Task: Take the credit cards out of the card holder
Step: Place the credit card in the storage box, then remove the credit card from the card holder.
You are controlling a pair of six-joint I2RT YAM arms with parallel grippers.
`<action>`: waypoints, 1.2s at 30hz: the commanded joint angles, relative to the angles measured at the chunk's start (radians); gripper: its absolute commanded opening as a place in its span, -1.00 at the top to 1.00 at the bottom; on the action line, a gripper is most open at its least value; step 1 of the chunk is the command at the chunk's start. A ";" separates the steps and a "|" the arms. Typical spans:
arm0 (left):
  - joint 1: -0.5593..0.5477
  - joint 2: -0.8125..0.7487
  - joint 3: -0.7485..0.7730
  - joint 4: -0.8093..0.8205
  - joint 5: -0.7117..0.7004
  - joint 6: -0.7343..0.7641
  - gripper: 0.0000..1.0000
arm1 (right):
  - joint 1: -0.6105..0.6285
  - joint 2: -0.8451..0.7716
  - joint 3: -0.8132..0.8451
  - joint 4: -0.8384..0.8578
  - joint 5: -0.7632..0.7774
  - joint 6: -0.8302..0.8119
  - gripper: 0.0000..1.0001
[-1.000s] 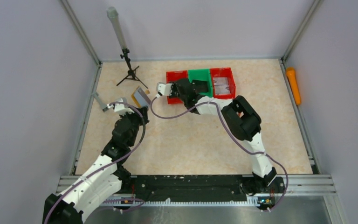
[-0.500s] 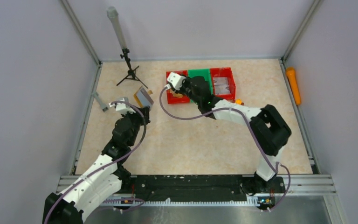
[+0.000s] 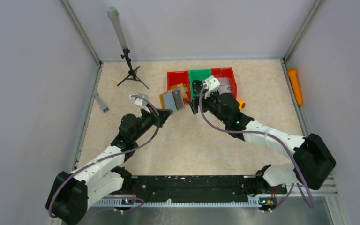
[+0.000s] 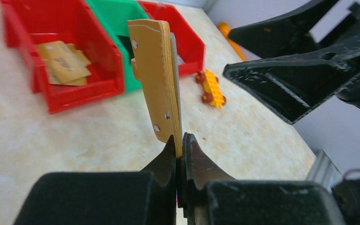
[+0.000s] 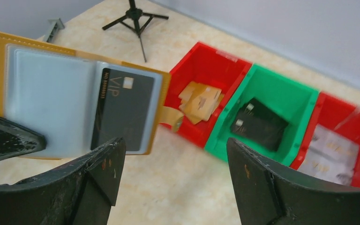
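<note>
Left gripper [image 4: 180, 140], pinching the card holder [image 3: 172, 100] by its bottom edge, has swung it a little rightward to mid-table by the bins. Right gripper [image 5: 174, 143] has just spread wide, empty, right beside it. Tan credit cards [image 5: 199, 101] lie in the left red bin [image 3: 171, 75], and a black VIP card [image 5: 122, 110] is still sleeved, so probably that's next.

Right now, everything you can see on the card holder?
The card holder is a mustard-brown, leather-like wallet with stitched edges, open and held upright off the table. Its greyish clear sleeves face the right wrist camera; one holds a black VIP card, the other looks empty. A small tab hangs at one side. Only the left gripper touches it, jaws pinched on its lower edge.
</note>
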 commanded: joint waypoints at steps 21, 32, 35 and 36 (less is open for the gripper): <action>0.003 0.318 0.057 0.671 0.630 -0.233 1.00 | -0.257 -0.128 -0.549 0.840 -0.453 0.791 -0.79; 0.003 0.323 0.050 0.781 0.666 -0.300 1.00 | -0.273 -0.213 -0.569 0.716 -0.316 0.742 -0.82; 0.003 0.318 0.048 0.798 0.672 -0.310 1.00 | -0.275 -0.198 -0.567 0.739 -0.348 0.750 -0.81; 0.003 0.320 0.046 0.810 0.674 -0.315 1.00 | -0.275 -0.183 -0.566 0.762 -0.371 0.755 -0.81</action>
